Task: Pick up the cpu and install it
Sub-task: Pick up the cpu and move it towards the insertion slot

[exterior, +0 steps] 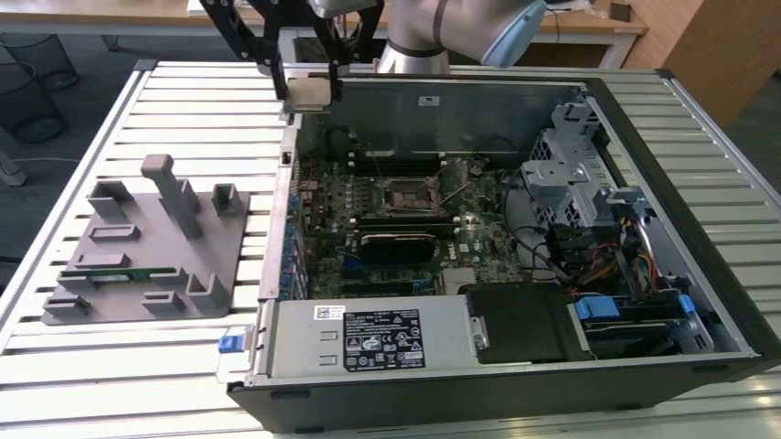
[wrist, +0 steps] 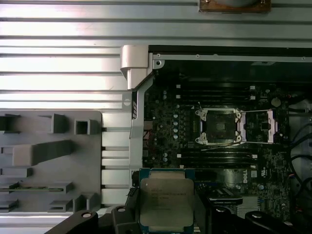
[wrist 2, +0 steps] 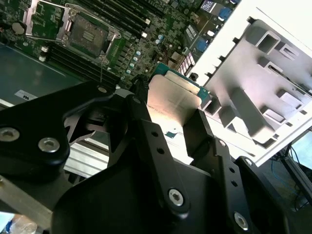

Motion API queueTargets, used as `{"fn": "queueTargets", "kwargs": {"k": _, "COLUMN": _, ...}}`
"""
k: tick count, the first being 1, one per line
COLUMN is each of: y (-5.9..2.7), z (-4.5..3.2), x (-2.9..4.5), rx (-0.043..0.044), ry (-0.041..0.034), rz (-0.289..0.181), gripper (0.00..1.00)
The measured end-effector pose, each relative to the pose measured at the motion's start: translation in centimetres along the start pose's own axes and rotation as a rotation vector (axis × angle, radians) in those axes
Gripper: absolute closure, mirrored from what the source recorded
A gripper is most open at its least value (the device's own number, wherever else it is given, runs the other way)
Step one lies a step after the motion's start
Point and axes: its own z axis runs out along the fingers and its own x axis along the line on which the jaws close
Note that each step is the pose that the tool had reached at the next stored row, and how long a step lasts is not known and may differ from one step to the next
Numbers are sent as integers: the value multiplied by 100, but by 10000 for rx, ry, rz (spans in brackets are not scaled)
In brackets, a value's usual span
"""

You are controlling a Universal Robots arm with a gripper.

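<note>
The cpu [exterior: 307, 92], a small flat square chip with a silvery top and green rim, hangs in my gripper [exterior: 306, 84], which is shut on it by two opposite edges. It is held above the far left corner of the open computer case [exterior: 513, 384], over the case wall. In both wrist views the cpu [wrist: 166, 199] [wrist 2: 171, 100] sits between the black fingers [wrist 2: 144, 122]. The motherboard socket [exterior: 407, 193] [wrist: 218, 126] [wrist 2: 88, 37] lies open with its metal frame raised, apart from the chip toward the middle of the board.
A grey plastic fixture [exterior: 146, 247] [wrist: 48, 161] with upright posts stands on the slatted table [exterior: 110, 366] at the exterior view's left of the case, with a green memory stick [exterior: 128, 272] in a slot. Drive cages and cables [exterior: 586, 210] crowd the case's right side; the power supply [exterior: 366, 338] lies at the front.
</note>
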Motion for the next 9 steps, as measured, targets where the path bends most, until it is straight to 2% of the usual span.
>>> {"fn": "queueTargets", "kwargs": {"k": 9, "y": 3, "z": 9, "x": -248, "rx": 0, "ry": 0, "rz": 0, "gripper": 47}}
